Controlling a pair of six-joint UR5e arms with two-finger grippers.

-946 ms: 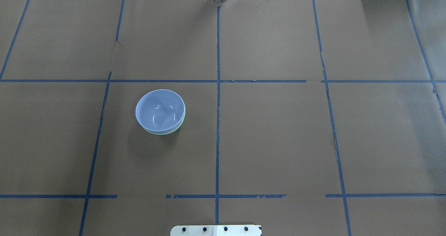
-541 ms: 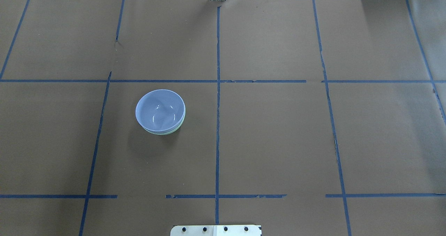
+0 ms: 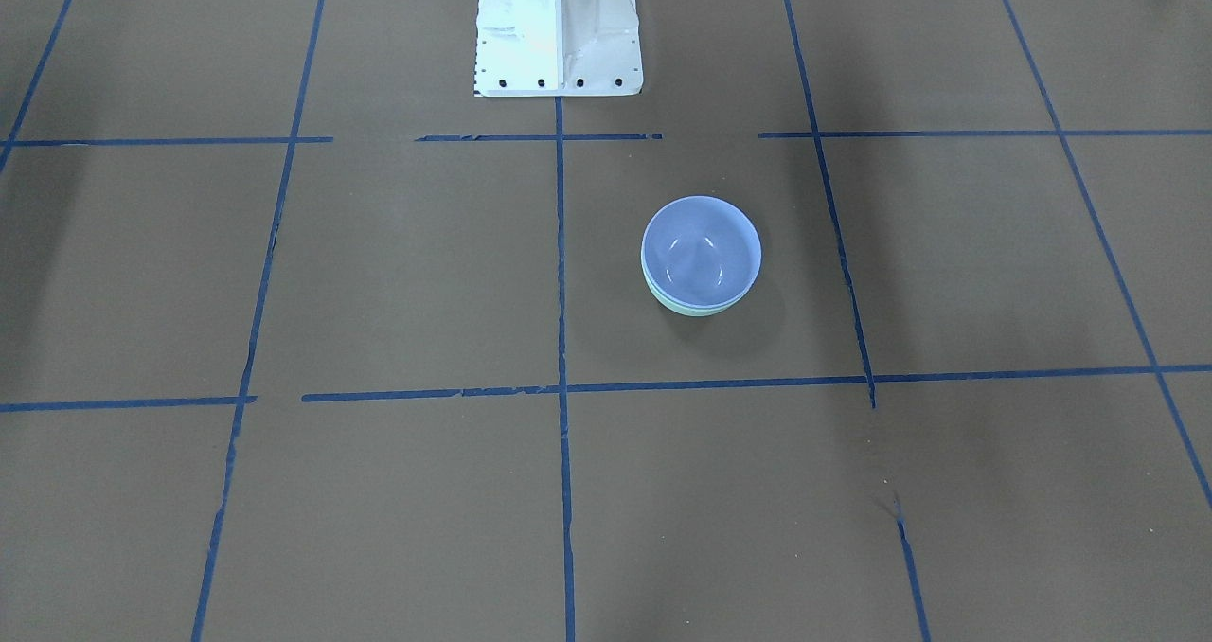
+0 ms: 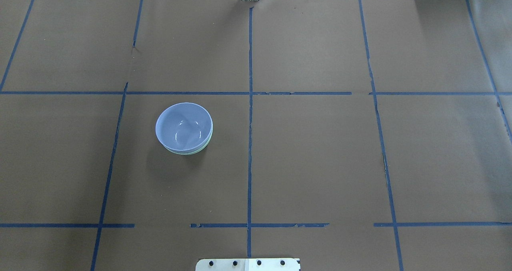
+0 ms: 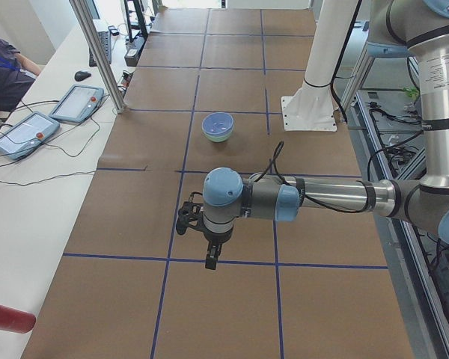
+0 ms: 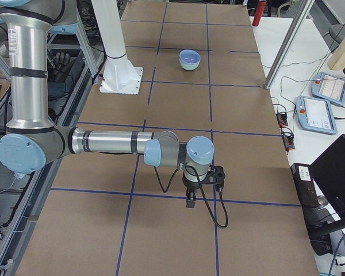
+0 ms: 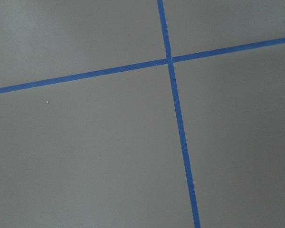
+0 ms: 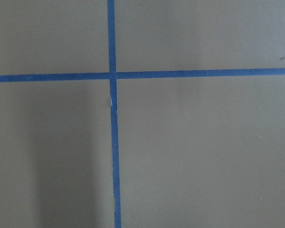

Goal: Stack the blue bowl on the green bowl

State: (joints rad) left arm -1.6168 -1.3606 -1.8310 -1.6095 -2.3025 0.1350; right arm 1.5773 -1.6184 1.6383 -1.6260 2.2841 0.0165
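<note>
The blue bowl (image 4: pixel 183 125) sits nested inside the green bowl (image 4: pixel 193 152), left of the table's centre line. Only a thin mint rim and lower side of the green bowl show. The stack also shows in the front-facing view, blue bowl (image 3: pixel 701 249) over green bowl (image 3: pixel 696 312), and small in the side views (image 5: pixel 218 123) (image 6: pixel 189 56). My left gripper (image 5: pixel 212 258) hangs over bare table far from the bowls, seen only in the exterior left view. My right gripper (image 6: pixel 191 200) hangs likewise, seen only in the exterior right view. I cannot tell if either is open or shut. Both wrist views show only brown paper and blue tape.
The white robot base (image 3: pixel 557 36) stands at the table's robot-side edge. Blue tape lines divide the brown table cover (image 4: pixel 320 163). Teach pendants (image 5: pixel 76 102) (image 6: pixel 316 112), cables and a metal post (image 5: pixel 97 52) stand at the operators' side. A red object (image 5: pixel 7 318) lies near there.
</note>
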